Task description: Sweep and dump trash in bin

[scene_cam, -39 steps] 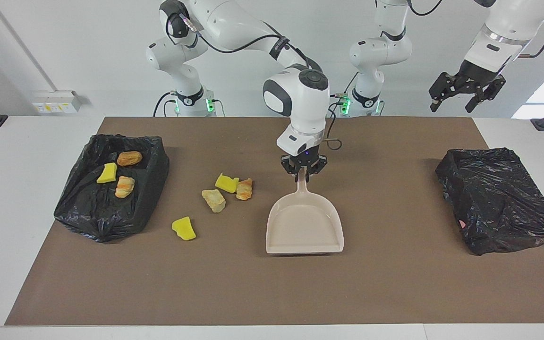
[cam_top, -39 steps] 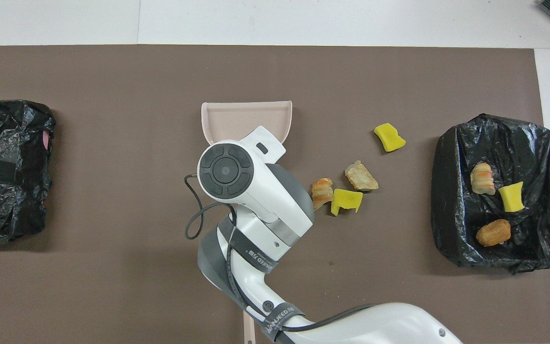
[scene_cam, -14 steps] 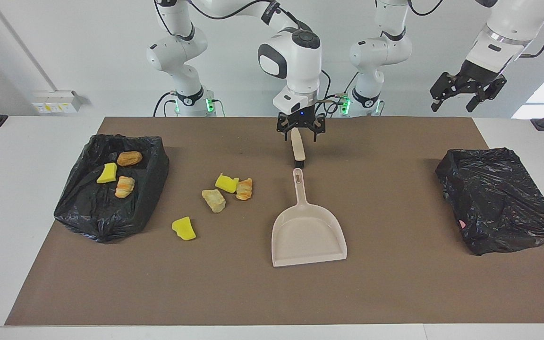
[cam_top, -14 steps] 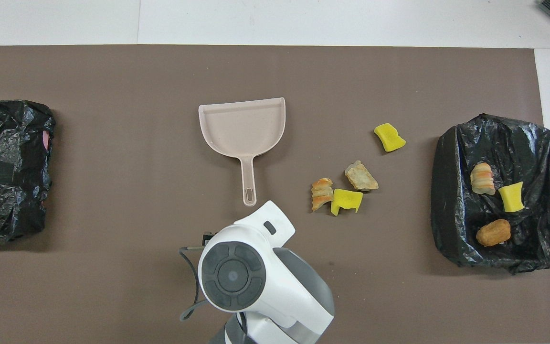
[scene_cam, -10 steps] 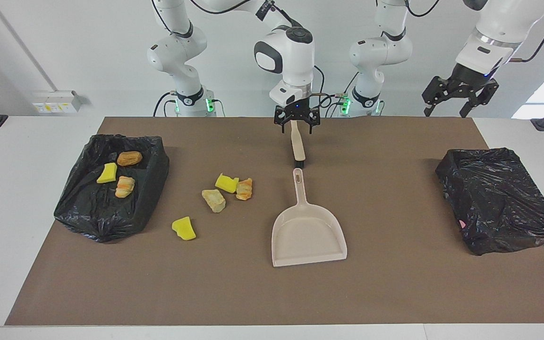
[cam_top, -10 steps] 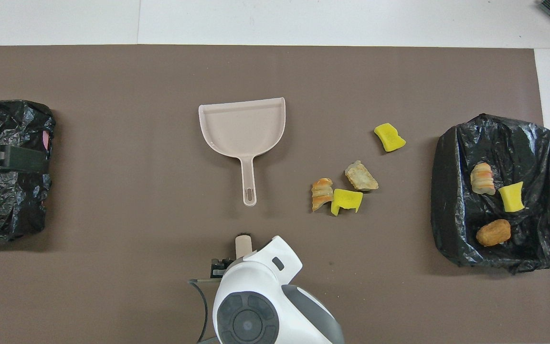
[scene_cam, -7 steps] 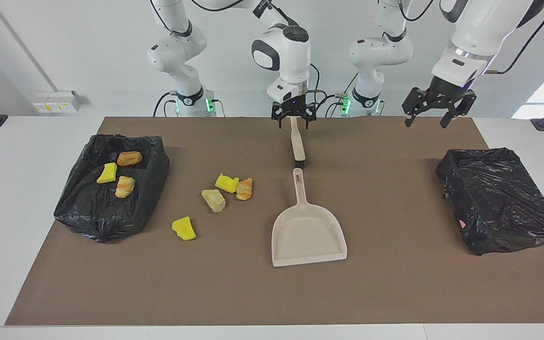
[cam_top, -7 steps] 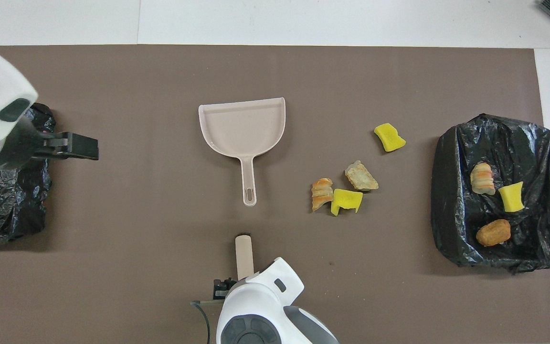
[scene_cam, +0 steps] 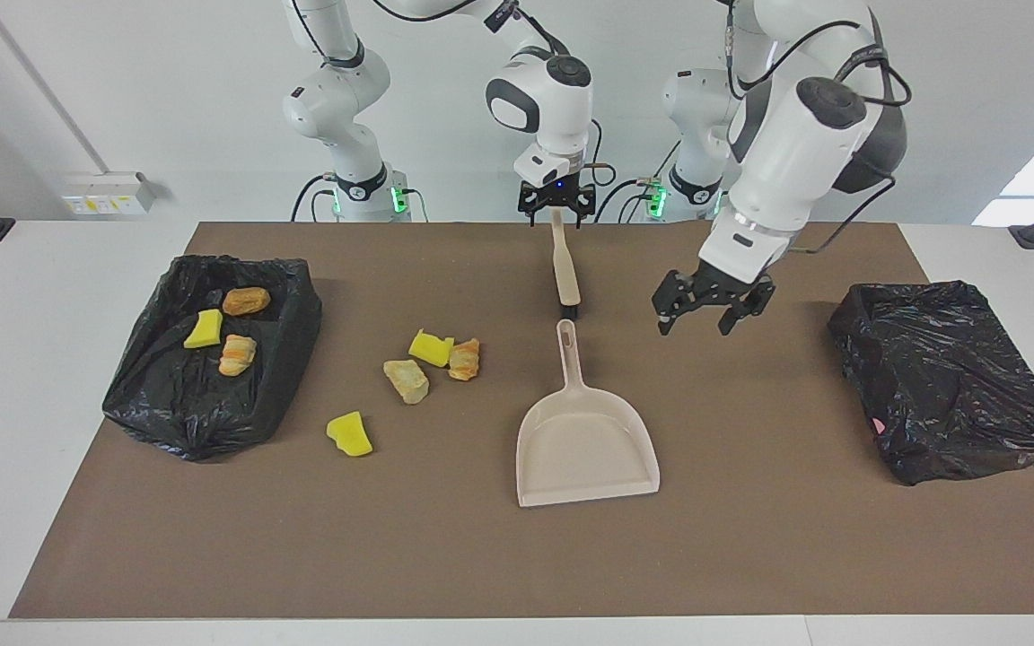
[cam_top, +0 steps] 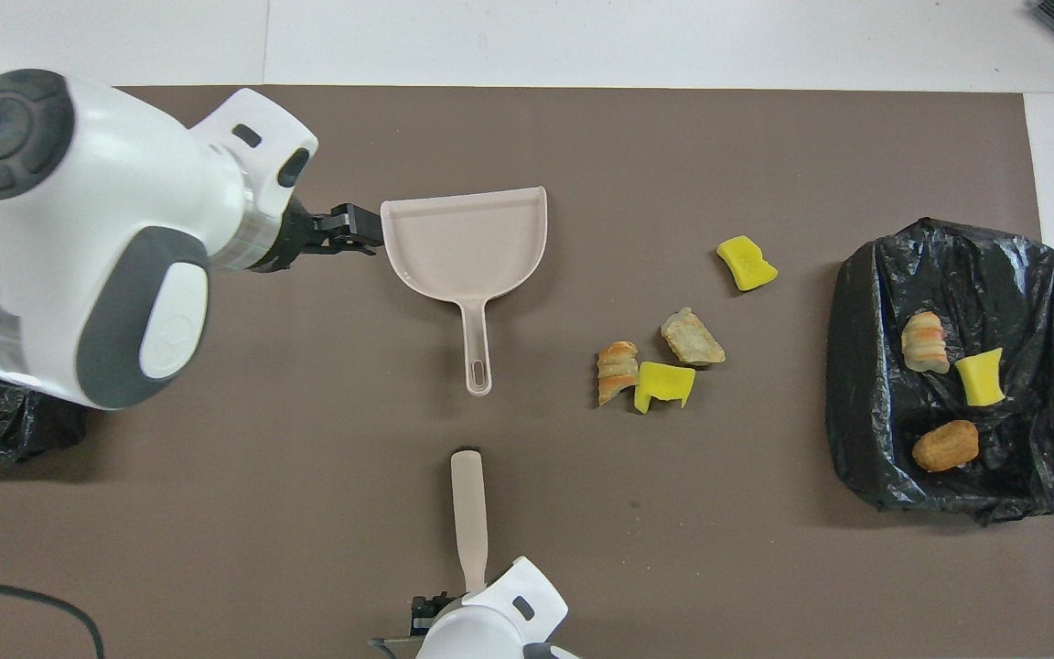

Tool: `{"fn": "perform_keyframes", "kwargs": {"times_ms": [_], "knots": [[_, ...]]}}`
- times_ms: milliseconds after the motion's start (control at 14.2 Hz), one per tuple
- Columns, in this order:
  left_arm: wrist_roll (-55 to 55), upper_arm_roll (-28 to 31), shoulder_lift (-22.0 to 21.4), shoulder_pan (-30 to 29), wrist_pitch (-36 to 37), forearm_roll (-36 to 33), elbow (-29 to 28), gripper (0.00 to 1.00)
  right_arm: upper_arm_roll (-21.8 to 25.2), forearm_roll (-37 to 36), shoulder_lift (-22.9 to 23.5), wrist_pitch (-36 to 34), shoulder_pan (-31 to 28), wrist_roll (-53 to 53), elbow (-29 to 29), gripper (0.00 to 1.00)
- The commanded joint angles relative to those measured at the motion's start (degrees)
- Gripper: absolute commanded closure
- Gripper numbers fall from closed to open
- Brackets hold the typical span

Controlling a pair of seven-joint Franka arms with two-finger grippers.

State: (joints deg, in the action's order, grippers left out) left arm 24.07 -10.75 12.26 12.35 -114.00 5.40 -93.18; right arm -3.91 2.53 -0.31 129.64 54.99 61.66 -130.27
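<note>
Your right gripper [scene_cam: 556, 210] hangs spread over brush [scene_cam: 563, 269] handle end, not yet pinching. Left gripper [scene_cam: 701, 313] open, empty, up beside dustpan [scene_cam: 585, 446] rim, likely to steady pan for sweeping. Four scraps [scene_cam: 418, 377] on mat, well apart from both; three already in bin [scene_cam: 284, 314].

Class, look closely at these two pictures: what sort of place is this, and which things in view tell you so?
Most likely a robotics lab set up for a cleaning exercise: two white robot arms stand at a table with a brown mat, and staged trash, a dustpan and bag-lined bins are laid out.
</note>
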Motion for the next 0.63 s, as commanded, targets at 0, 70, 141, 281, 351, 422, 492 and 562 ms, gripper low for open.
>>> {"fn": "perform_keyframes", "kwargs": {"times_ms": [0, 70, 141, 281, 351, 422, 492, 562], "knots": [[2.65, 0.91, 5.31, 5.21, -3.59, -0.12, 0.38, 0.0, 0.21, 1.25, 1.18, 3.68, 1.95, 1.89, -1.48, 0.09], [2.65, 0.91, 6.1, 6.27, -3.86, -0.12, -0.06, 0.0, 0.21, 1.25, 1.45, 3.69, 2.05, 1.8, -1.48, 0.14], [2.65, 0.91, 6.2, 6.54, -3.95, -0.12, -0.94, 0.0, 0.21, 1.25, 1.71, 3.69, 2.05, 1.63, -1.48, 0.18], [2.83, 0.99, 6.2, 8.47, -4.21, -0.12, -3.05, 0.0, 0.21, 1.25, 1.98, 3.69, 2.05, 1.36, -1.39, 0.42], [2.83, 0.99, 6.2, 8.91, -5.0, -0.12, -3.84, 0.0, 0.21, 1.25, 1.98, 3.6, 2.05, 1.19, -1.22, 0.61], [2.83, 0.99, 6.03, 8.91, -5.18, -0.12, -4.63, 0.0, 0.21, 1.25, 2.06, 3.25, 2.14, 1.1, -0.87, 0.81], [2.92, 0.91, 5.94, 9.0, -5.27, -0.12, -4.99, 0.0, 0.21, 1.25, 2.24, 2.9, 2.05, 1.01, -0.69, 0.98], [3.18, 0.91, 6.02, 9.18, -5.27, -0.12, -5.08, 0.0, 0.21, 1.25, 2.33, 2.64, 2.05, 1.18, -0.6, 1.0]]}}
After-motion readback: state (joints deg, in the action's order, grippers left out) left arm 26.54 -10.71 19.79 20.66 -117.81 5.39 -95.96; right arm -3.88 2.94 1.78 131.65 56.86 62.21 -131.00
